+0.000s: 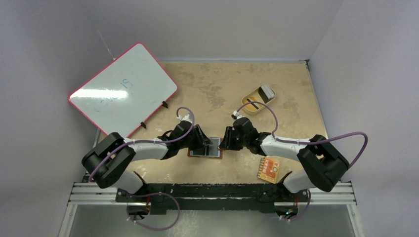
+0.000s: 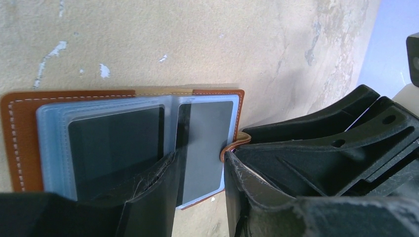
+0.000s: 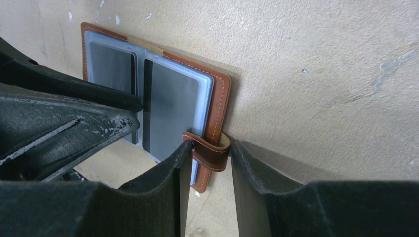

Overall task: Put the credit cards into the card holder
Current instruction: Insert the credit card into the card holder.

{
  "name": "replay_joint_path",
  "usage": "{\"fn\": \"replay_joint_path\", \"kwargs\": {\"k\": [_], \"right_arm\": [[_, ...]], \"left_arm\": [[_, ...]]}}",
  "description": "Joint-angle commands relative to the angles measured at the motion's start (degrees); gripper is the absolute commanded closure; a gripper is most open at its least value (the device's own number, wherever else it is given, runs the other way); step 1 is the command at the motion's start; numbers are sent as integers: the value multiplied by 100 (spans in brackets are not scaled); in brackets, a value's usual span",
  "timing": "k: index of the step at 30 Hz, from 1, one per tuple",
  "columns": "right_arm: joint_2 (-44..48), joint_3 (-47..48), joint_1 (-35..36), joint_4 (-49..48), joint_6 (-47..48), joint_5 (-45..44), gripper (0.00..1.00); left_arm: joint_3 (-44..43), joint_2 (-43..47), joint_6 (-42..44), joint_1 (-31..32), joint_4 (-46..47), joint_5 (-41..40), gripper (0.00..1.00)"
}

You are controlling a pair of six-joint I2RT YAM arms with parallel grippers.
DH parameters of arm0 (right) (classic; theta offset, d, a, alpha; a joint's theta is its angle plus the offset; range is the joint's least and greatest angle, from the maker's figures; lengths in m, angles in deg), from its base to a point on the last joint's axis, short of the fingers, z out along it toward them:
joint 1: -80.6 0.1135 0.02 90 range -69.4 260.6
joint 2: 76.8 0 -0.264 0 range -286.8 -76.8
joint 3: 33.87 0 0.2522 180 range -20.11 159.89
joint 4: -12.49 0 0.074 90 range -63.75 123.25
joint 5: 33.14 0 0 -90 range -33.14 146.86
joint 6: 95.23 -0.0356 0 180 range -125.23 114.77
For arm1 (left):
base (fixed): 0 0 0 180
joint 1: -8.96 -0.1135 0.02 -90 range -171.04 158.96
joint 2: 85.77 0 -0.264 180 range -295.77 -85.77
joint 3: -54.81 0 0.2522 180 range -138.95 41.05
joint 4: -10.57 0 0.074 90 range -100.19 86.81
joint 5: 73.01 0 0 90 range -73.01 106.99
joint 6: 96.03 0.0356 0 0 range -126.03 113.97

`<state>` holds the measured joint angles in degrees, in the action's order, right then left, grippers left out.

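Left gripper (image 2: 200,165): matte black jaws apart, straddling the right leaf of the open, stitched brown leather card holder (image 2: 20,140). Flat black credit cards (image 2: 113,143) lie in its clear pockets. Right gripper (image 3: 210,150): jaws apart, straddling the curled snap tab (image 3: 213,157).

card holder (image 2: 20,143): open, flat | credit cards (image 2: 116,140): black, in pockets

The card holder (image 2: 20,143) lies between left pincer (image 2: 200,165) and right pincer (image 3: 211,148), credit cards (image 2: 116,143) in its pockets.
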<state>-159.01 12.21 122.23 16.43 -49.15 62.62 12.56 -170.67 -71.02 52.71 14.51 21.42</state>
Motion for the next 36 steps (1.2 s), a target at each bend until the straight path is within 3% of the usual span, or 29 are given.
{"fn": "replay_joint_path", "kwargs": {"k": [1, 10, 17, 23, 29, 36], "right_arm": [[39, -34, 45, -151, -38, 59, 63], [79, -9, 73, -123, -50, 38, 63], [667, 112, 138, 368, -159, -197, 62], [888, 474, 368, 795, -257, -447, 55], [631, 798, 849, 815, -433, -704, 48], [-87, 1113, 1240, 650, -491, -851, 42]], "left_arm": [[-250, -38, -66, 93, 169, 10, 63], [-289, 12, -189, 196, 233, -52, 62], [-622, 816, 207, 187, -1256, -800, 61], [-822, 1472, 445, 42, -2214, -1251, 60], [-768, 1663, 703, -388, -2900, -1242, 59], [-423, 1668, 867, -945, -2998, -868, 60]]}}
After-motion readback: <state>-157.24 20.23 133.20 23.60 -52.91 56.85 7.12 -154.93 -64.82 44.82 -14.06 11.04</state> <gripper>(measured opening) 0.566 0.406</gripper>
